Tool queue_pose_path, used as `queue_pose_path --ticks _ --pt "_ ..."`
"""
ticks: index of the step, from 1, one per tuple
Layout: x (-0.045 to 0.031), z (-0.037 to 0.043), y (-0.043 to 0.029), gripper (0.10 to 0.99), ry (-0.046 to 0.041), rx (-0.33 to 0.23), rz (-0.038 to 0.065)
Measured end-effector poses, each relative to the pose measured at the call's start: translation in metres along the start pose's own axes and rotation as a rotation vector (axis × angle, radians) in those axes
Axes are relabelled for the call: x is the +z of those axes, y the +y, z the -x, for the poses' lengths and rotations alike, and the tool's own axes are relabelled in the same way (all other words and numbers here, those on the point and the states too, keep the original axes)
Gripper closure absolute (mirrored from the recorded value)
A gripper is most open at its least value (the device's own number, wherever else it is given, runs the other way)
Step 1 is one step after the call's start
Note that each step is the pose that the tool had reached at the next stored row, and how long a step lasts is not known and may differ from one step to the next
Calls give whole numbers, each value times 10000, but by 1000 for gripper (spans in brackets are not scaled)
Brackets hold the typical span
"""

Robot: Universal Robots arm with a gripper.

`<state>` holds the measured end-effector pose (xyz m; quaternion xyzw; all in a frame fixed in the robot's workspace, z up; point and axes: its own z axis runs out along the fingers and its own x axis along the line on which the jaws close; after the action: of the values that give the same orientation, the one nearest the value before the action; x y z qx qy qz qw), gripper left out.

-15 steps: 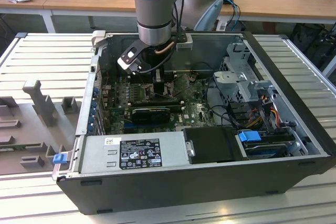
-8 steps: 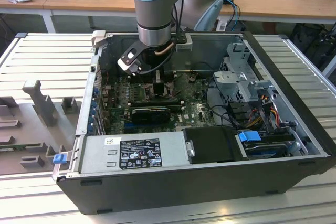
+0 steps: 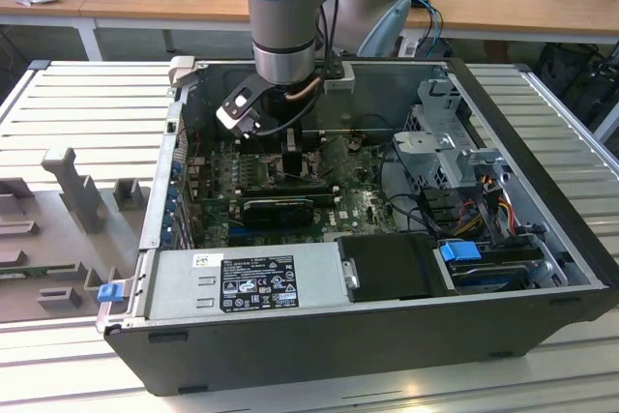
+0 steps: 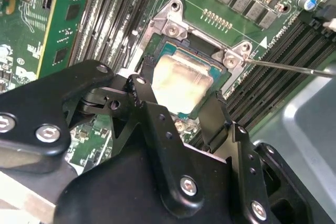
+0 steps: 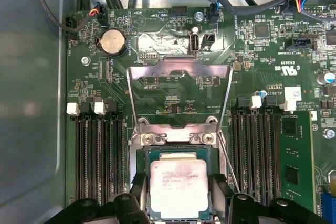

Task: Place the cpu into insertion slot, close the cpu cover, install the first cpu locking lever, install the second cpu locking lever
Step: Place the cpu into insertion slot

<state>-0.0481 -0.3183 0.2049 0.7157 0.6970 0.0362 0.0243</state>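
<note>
The cpu [image 5: 178, 188] lies flat in the slot [image 5: 142, 162], right between your gripper's [image 5: 179, 182] jaws. They stand spread, one at each side; you cannot tell whether they grip it. Beyond their tips the cover [image 5: 178, 66] stands open.

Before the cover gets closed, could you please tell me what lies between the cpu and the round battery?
The cover, swung open, lies between them, as the first wrist view shows.

Your arm [image 3: 282, 16] is grey with pale blue caps, black cable [image 3: 290, 123] at 6 o'clock; black hand [image 4: 181, 95], silver screws [image 4: 188, 184]
</note>
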Motion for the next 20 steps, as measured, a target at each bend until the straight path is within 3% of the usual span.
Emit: queue_pose_path --ticks 1,4,5,9,20 --pt "-17 0 1 482 0 0 0" --pt "-78 -1 7 686 0 0 -3" --pt "-84 -1 7 686 0 -1 -4" --pt "-113 -2 10 980 0 0 -3" --pt "-171 -3 15 980 -1 0 -3"
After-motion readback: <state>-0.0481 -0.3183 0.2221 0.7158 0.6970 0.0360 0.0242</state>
